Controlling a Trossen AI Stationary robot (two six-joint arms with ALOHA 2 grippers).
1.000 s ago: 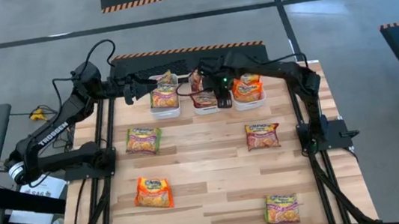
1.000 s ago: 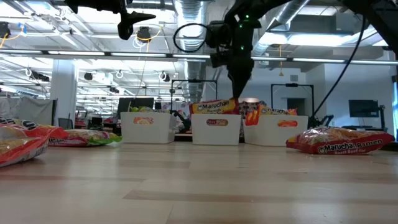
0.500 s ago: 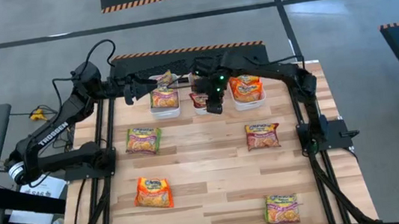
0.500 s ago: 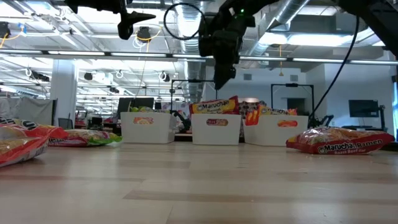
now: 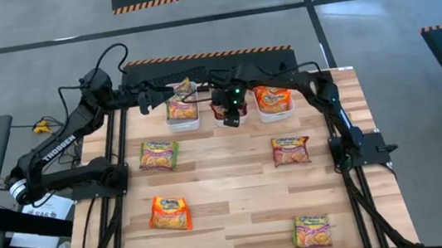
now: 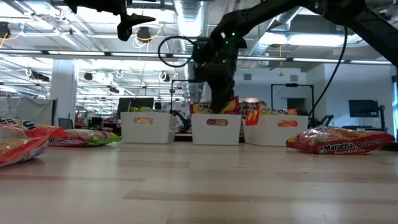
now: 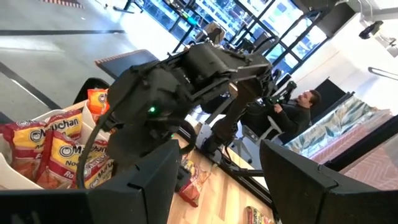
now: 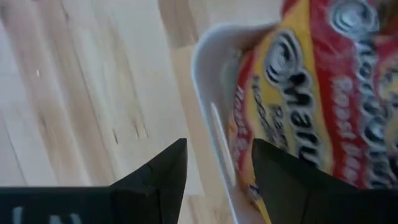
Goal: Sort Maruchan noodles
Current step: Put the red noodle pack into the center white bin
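Three white bins stand in a row at the table's far edge, each with Maruchan packets standing in it: left bin (image 5: 183, 123), middle bin (image 5: 221, 121) and right bin (image 5: 275, 117). My right gripper (image 5: 232, 113) hangs open and empty over the middle bin's near rim (image 8: 205, 93), beside a red-and-yellow packet (image 8: 311, 93) inside it. In the low view my right gripper (image 6: 217, 102) sits just above the middle bin (image 6: 216, 130). My left gripper (image 5: 145, 106) waits open, high up, left of the left bin.
Loose packets lie flat on the table: green-trimmed (image 5: 159, 155), maroon (image 5: 291, 150), orange (image 5: 169, 212) and another near the near edge (image 5: 312, 230). Bare wood lies between them in the table's middle. A seated person (image 7: 305, 106) shows beyond the table.
My right gripper has moved toward the table's left, from between the middle and right bins to over the middle bin. It first rose, then came down close to the bin's top. My left arm has kept still.
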